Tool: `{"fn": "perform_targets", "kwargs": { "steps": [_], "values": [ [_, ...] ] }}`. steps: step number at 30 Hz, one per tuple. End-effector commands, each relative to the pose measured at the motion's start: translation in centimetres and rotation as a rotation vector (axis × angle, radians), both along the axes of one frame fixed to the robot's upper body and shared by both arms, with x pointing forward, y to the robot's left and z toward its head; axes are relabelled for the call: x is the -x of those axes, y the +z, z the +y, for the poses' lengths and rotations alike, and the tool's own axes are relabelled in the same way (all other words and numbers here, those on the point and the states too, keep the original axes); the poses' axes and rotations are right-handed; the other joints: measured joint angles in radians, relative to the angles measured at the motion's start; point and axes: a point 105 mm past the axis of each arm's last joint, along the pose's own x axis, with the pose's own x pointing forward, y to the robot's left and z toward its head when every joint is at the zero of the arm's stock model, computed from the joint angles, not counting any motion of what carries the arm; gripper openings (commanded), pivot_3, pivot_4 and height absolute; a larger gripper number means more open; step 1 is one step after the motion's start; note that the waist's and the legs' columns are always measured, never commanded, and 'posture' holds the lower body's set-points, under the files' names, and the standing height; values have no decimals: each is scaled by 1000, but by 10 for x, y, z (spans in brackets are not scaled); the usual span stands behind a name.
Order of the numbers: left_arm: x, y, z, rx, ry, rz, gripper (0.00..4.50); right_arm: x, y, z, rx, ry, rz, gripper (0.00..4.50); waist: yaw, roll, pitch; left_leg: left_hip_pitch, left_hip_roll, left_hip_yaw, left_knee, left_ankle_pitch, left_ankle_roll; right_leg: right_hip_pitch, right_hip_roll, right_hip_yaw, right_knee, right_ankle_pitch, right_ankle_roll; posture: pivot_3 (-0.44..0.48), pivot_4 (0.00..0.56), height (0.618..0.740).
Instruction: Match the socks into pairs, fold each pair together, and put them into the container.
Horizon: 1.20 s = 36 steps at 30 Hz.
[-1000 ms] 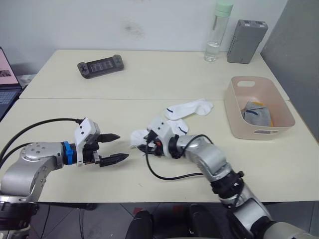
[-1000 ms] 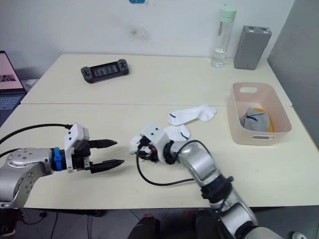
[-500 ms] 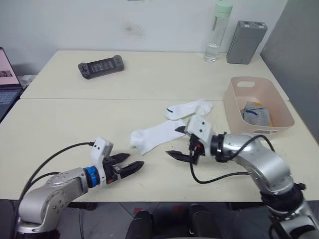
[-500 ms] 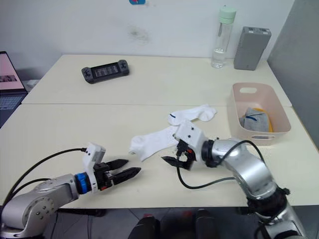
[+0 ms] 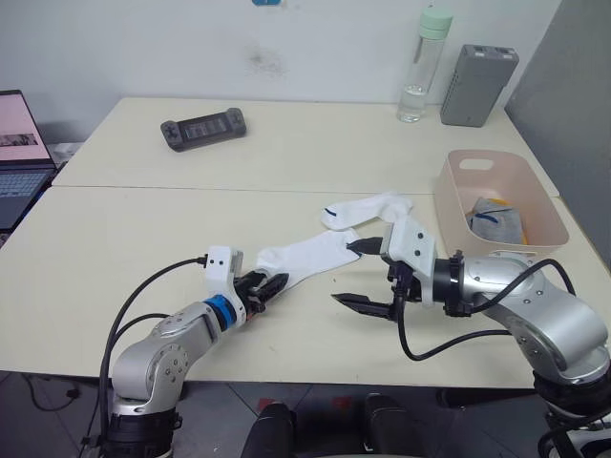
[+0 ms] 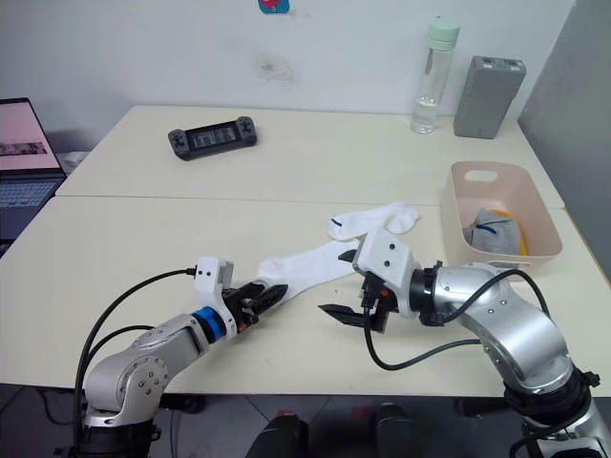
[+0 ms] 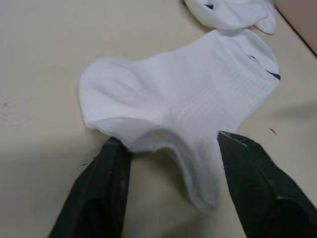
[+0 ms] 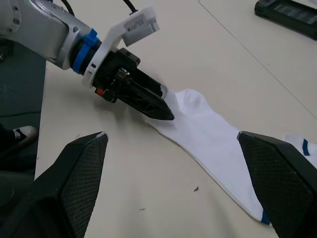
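Observation:
One white sock (image 5: 310,255) with a dark cuff trim lies stretched flat on the table (image 5: 143,239). A second white sock (image 5: 368,210) lies just beyond it. My left gripper (image 5: 270,284) is low at the flat sock's toe end, open, its fingers (image 7: 111,168) either side of the sock's edge (image 7: 163,119). My right gripper (image 5: 361,274) is open beside the cuff end, holding nothing. To the right stands the pale pink container (image 5: 449,200), with a folded grey and orange bundle (image 5: 496,218) inside.
At the back of the table are a black game controller (image 5: 202,126), a water bottle (image 5: 417,67) and a grey box (image 5: 479,72). A laptop (image 5: 19,143) sits at the far left. Black cables trail from both wrists near the front edge.
My right gripper let go of the bunched white sock and drew back to the right, leaving it stretched flat. My left gripper moved forward and right to the sock's toe end.

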Motion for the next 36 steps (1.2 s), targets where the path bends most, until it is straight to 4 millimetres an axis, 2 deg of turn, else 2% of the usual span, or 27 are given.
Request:
{"fn": "perform_targets", "kwargs": {
  "steps": [1,5,6,9,14,18,21,23,25,28,30,31,33,35,36],
  "values": [
    [-6,-3,1,-7,27,-7,1497,3,13,-1,-34,-4,-49,4500,0,0,0,0,0,0,0,0,0,0,0,0,0,0,0,0,150,740],
    [-14,11,9,12,49,-70,210,4,11,-2,-39,-5,-42,4500,-2,0,0,-1,0,0,0,0,0,-1,0,0,0,0,0,0,150,740],
    [-14,14,13,17,59,-80,37,4,11,-2,-40,-6,-41,4500,-2,0,0,-1,0,0,0,0,0,-1,0,0,0,0,0,0,150,740],
    [-10,24,25,33,68,-104,37,4,11,-3,-42,-7,-40,4500,-6,0,0,-2,1,0,0,0,0,-2,0,0,-1,0,0,0,150,740],
    [5,60,56,61,-36,-132,37,4,16,-3,-56,3,-40,4500,-8,-2,1,-2,2,-1,-1,0,0,-3,2,-1,0,-1,-1,0,150,740],
    [3,104,92,-11,-94,-170,37,3,17,-3,-60,12,-34,4500,-6,-3,2,-2,2,-1,-1,0,0,-3,2,-2,-1,-1,0,0,150,740],
    [-2,131,109,-98,-131,-191,37,2,18,-3,-61,17,-34,4500,-4,-2,2,-2,1,-1,-2,0,0,-2,1,-2,-2,-2,1,0,150,740],
    [-7,157,115,-162,-157,-214,37,1,19,-2,-63,19,-35,4500,-5,-2,2,-3,1,0,-2,0,0,-3,1,-2,-3,-2,1,0,150,740],
    [-10,178,114,-198,-190,-225,37,0,20,-3,-64,19,-36,4500,-4,-4,3,-4,1,-1,-2,0,0,-3,1,-3,-4,-2,1,0,150,740],
    [-12,187,106,-223,-251,-221,37,0,20,-3,-62,17,-35,4500,-7,-4,3,-6,1,-1,-2,0,0,-5,1,-2,-4,-1,0,0,150,740],
    [-13,182,100,-256,-292,-196,37,0,20,-3,-62,15,-35,4500,-8,-3,3,-5,1,0,-2,0,0,-5,1,-2,-4,-1,0,0,150,740],
    [-15,176,89,-270,-337,-184,37,0,21,-4,-60,9,-37,4500,-10,-3,3,-5,2,0,-3,0,0,-5,1,-2,-4,-1,0,0,150,740],
    [-21,165,64,-284,-422,-188,37,-1,22,-6,-60,-5,-36,4500,-8,-3,3,-8,2,0,-2,0,0,-8,1,-2,-3,-1,0,0,150,740],
    [-20,141,29,-215,-514,-132,37,-2,21,-10,-44,-27,-37,4500,-3,-3,3,-11,2,-1,-1,0,0,-9,1,-3,-2,-1,0,0,150,740],
    [-17,132,19,-200,-540,-106,37,-2,20,-12,-38,-35,-37,4500,-2,-4,3,-12,2,-3,0,0,0,-9,1,-4,-2,-1,0,0,150,740]
  ]
}}
